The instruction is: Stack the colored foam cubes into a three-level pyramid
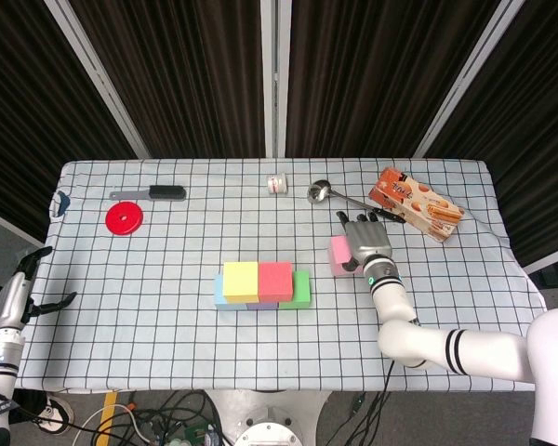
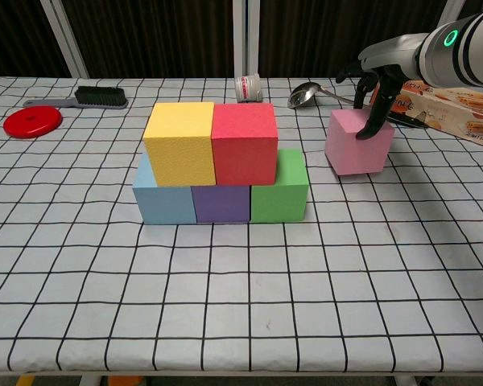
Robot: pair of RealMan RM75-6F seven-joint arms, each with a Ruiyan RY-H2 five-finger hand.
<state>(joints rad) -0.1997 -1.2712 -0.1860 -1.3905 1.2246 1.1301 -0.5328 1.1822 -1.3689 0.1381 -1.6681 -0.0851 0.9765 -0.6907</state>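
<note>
My right hand point(image 1: 365, 240) point(image 2: 373, 95) grips a pink foam cube point(image 1: 339, 255) point(image 2: 357, 143) from above, holding it to the right of the stack. The stack has a blue cube point(image 2: 156, 199), a purple cube point(image 2: 220, 204) and a green cube point(image 1: 301, 290) point(image 2: 282, 191) in the bottom row. A yellow cube point(image 1: 241, 279) point(image 2: 179, 142) and a red cube point(image 1: 274, 278) point(image 2: 243, 141) sit on top of them. My left hand point(image 1: 20, 293) hangs open off the table's left edge, holding nothing.
A snack box point(image 1: 418, 203) point(image 2: 443, 103) lies at the back right, with a metal spoon point(image 1: 330, 194) point(image 2: 311, 93) beside it. A small white jar point(image 1: 277, 184) stands at the back centre. A red disc point(image 1: 125, 219) and a black brush point(image 1: 153, 193) lie at the back left.
</note>
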